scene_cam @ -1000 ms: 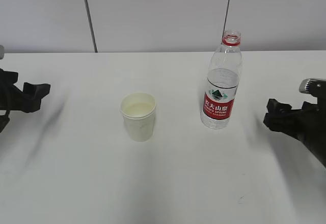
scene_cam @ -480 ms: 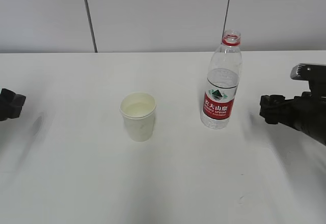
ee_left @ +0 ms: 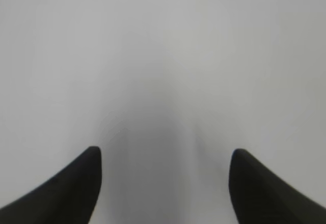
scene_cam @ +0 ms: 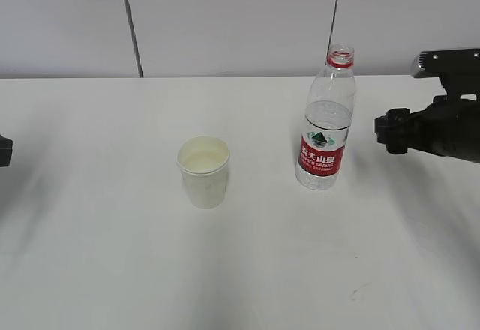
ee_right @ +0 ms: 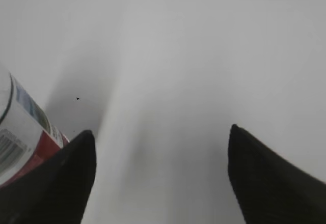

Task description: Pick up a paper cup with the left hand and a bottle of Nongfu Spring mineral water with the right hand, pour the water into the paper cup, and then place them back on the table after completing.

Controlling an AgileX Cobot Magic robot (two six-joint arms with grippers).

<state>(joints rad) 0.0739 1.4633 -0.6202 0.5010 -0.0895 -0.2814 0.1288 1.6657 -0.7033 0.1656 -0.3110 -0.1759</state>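
Note:
A white paper cup [scene_cam: 203, 171] stands upright on the white table [scene_cam: 247, 270], left of the middle. A clear Nongfu Spring bottle [scene_cam: 327, 131] with a red label and no cap stands to its right, holding water [scene_cam: 328, 118] to just above the label. My right gripper [scene_cam: 384, 131] hovers to the right of the bottle at label height, apart from it. In the right wrist view it [ee_right: 160, 132] is open and empty, with the bottle [ee_right: 20, 132] beside its left finger. My left gripper [scene_cam: 4, 151] only peeks in at the left edge, far from the cup. In the left wrist view it [ee_left: 164, 155] is open over bare table.
A light grey panelled wall [scene_cam: 225, 15] runs behind the table's back edge. Nothing else stands on the table.
My left gripper has drawn back to the left, almost out of the exterior view. My right gripper has risen and moved slightly left toward the bottle. Cup and bottle have not moved.

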